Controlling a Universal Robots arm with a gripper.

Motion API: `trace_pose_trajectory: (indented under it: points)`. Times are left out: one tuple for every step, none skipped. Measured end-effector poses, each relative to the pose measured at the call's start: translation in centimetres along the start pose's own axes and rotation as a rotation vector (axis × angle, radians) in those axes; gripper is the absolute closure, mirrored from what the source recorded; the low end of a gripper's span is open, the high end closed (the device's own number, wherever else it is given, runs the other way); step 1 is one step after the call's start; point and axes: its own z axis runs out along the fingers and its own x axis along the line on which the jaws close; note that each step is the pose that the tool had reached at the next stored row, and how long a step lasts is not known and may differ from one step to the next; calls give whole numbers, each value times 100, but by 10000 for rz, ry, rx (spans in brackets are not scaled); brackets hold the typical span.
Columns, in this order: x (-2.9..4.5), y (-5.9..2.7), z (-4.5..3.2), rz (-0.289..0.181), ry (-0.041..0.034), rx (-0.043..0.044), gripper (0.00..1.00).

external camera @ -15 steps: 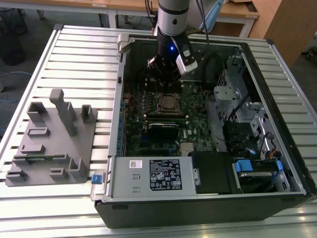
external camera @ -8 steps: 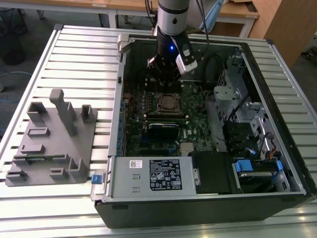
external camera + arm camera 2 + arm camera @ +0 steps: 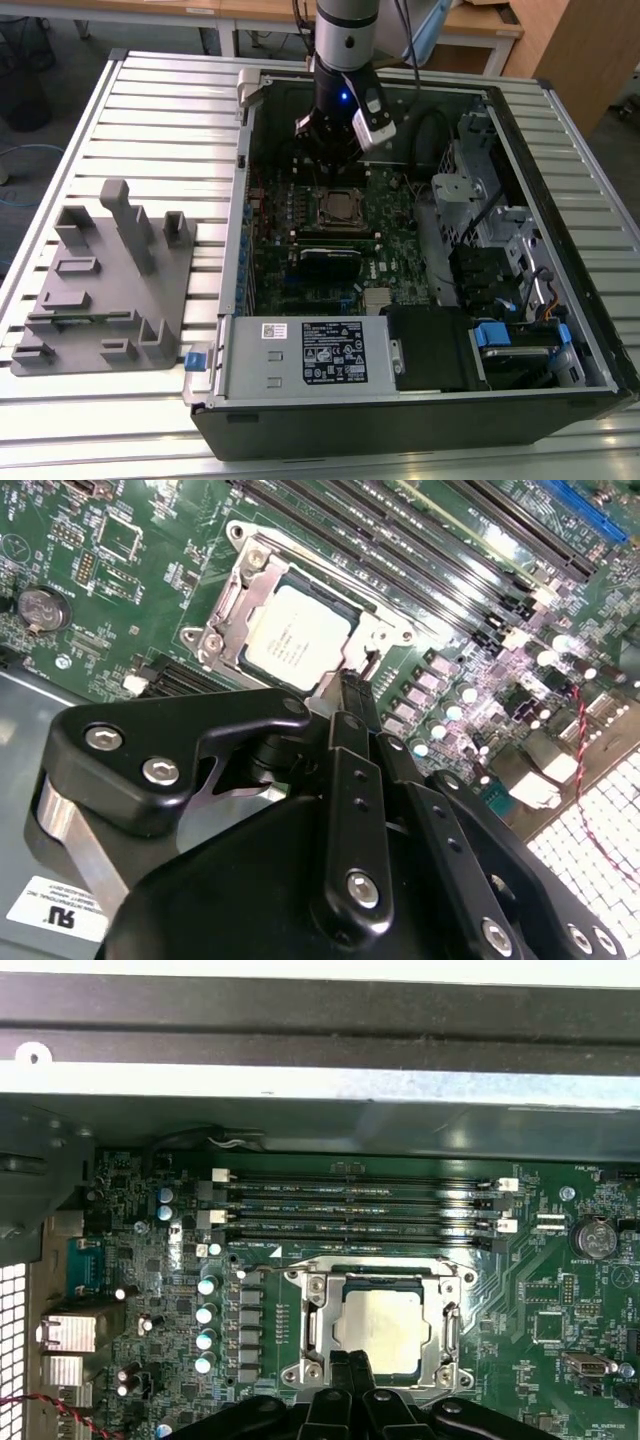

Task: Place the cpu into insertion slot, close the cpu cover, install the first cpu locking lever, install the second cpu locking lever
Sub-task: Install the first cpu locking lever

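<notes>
The cpu [image 3: 298, 635] [image 3: 380, 1325] lies flat in the insertion slot [image 3: 340, 212] on the green motherboard, its pale metal top showing. The silvery cpu cover [image 3: 250, 585] [image 3: 316, 1305] lies down flat around it. My gripper [image 3: 352, 692] [image 3: 349, 1362] [image 3: 333, 178] hangs just above one edge of the socket, shut, with nothing between its fingers. The fingertips hide that edge of the socket in both wrist views. I cannot tell how the locking levers stand.
Long dark memory slots [image 3: 360, 1210] run beside the socket, with the case's metal wall [image 3: 320, 1080] behind them. A black ridged module [image 3: 330, 262], a power supply [image 3: 300, 355] and a drive cage [image 3: 470, 200] crowd the case. A grey fixture [image 3: 110, 290] sits outside it.
</notes>
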Motion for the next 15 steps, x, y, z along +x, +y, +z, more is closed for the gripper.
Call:
trace_pose_trajectory:
  points:
    - [12, 0, 0, 0, -9, 0, 89]
    - [23, 0, -1, 0, -18, 0, 89]
    - [34, 1, -1, 1, -31, 1, 89]
    - [42, 1, -1, 0, -43, 0, 89]
    - [49, 1, -1, 0, -54, 0, 89]
    - [55, 1, -1, 0, -65, 0, 89]
    - [61, 1, -1, -1, -75, 0, 89]
    - [67, 1, -2, 0, -84, 0, 89]
    - [72, 1, -2, 0, -94, 1, 89]
    - [77, 1, -2, 0, -105, 1, 89]
    - [82, 1, -2, -1, -113, 1, 89]
    - [86, 1, -2, 0, -121, 1, 89]
    - [89, 1, -2, 0, -127, 1, 89]
    - [90, 1, -2, -1, -128, 1, 89]
    - [91, 1, -2, 0, -129, 1, 89]
